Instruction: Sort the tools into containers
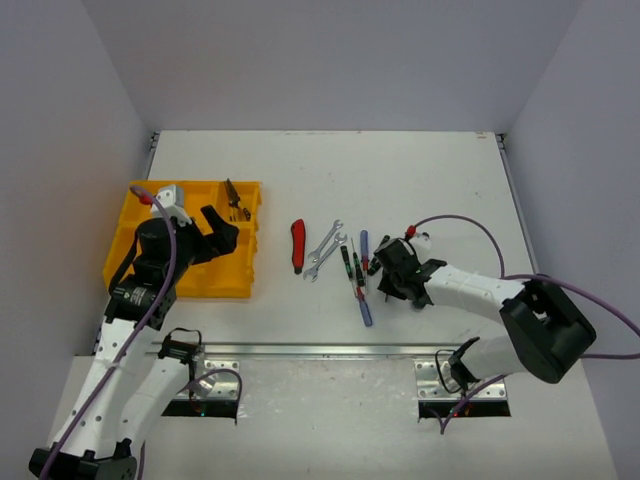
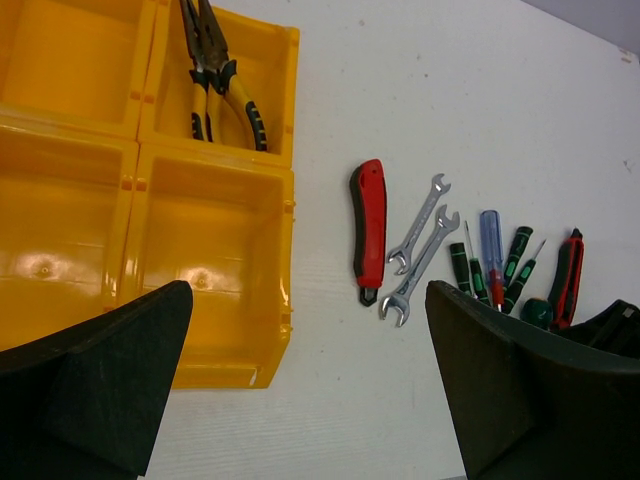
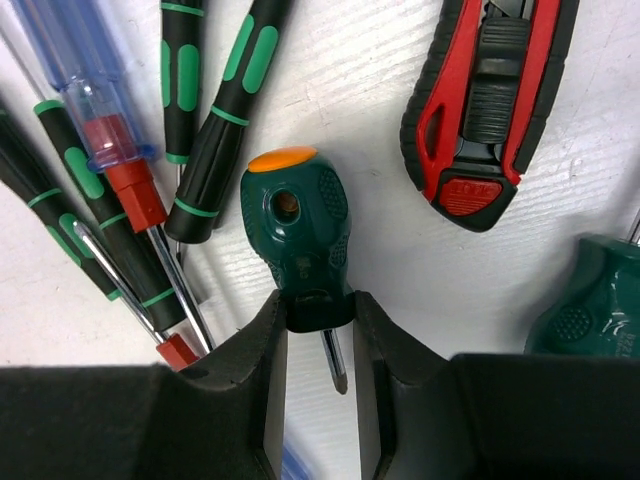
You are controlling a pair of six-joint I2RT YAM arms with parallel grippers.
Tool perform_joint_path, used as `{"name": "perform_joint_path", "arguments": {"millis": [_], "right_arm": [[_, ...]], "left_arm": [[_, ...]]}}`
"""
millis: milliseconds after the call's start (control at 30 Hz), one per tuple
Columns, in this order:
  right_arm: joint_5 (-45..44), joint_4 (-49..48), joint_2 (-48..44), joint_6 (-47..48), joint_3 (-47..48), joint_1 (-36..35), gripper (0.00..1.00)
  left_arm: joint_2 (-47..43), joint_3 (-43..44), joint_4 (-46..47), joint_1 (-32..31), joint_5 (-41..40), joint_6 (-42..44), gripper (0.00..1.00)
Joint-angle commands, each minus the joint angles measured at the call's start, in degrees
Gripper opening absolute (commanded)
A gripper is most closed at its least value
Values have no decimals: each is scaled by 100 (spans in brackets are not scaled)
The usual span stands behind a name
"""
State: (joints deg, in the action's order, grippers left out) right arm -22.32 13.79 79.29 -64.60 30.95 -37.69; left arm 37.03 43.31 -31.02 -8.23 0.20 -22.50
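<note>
Yellow plastic fills the left of the top view, where the organizer tray (image 1: 228, 282) sits on the white table (image 1: 420, 170). Your left gripper (image 1: 222, 235) hovers over the tray's right-hand compartments. In its own wrist view the fingers (image 2: 110, 380) are spread wide with nothing between them. The yellow-handled pliers (image 1: 236, 200) are the only tool you can see already sorted. They lie tilted in the tray's upper right compartment, tips toward the top of the frame. Moving right onto the bare table, the red-handled knife (image 1: 298, 246) lies just beside the two silver wrenches (image 1: 325, 250), which rest side by side on a slant. Right of them is a loose bunch of slim screwdrivers (image 1: 352, 268). Among them are a clear blue handle (image 3: 75, 70) and several black handles with green bands (image 3: 235, 110), overlapping one another. Your right gripper (image 1: 390, 270) is down at the right edge of that bunch. Its wrist view shows the fingers (image 3: 250, 380) pinching the black collar of a stubby dark-green screwdriver (image 3: 295, 235) with an orange cap. The pads sit against both sides of the collar, and the short shaft points down between them. The stubby tool lies on the table surface. A red-and-black cutter (image 3: 490, 100) lies at the upper right of that view, clear of the fingers. A second dark-green handle (image 3: 590, 310) shows at the right edge.
</note>
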Motion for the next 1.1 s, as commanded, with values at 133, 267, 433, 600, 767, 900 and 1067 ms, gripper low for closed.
{"name": "perform_joint_path", "arguments": {"millis": [133, 267, 433, 600, 767, 900, 1067], "right_arm": [[780, -1000, -1610, 1695, -312, -64, 0], [2157, -1734, -2254, 2312, -490, -72, 0], [3716, -2349, -2655, 2365, -474, -91, 0], [4221, -2639, -2878, 2198, -403, -153, 0], [4385, -2925, -2901, 1961, -378, -186, 0], [4470, -2988, -2823, 1910, -288, -195, 0], [4208, -2961, -2712, 1840, -165, -195, 0]], "left_arm": [[381, -465, 1489, -127, 2737, -850, 100], [652, -1322, 3980, -838, 3327, -2076, 100], [1604, -1181, 5221, -2277, 2506, -2339, 100], [2358, -955, 5802, -2718, 2238, -2476, 93], [2927, -569, 5660, -3046, 1975, -2443, 74], [3129, -493, 5689, -3194, 1949, -2449, 63], [3170, -464, 5867, -3357, 2098, -2441, 41]]}}
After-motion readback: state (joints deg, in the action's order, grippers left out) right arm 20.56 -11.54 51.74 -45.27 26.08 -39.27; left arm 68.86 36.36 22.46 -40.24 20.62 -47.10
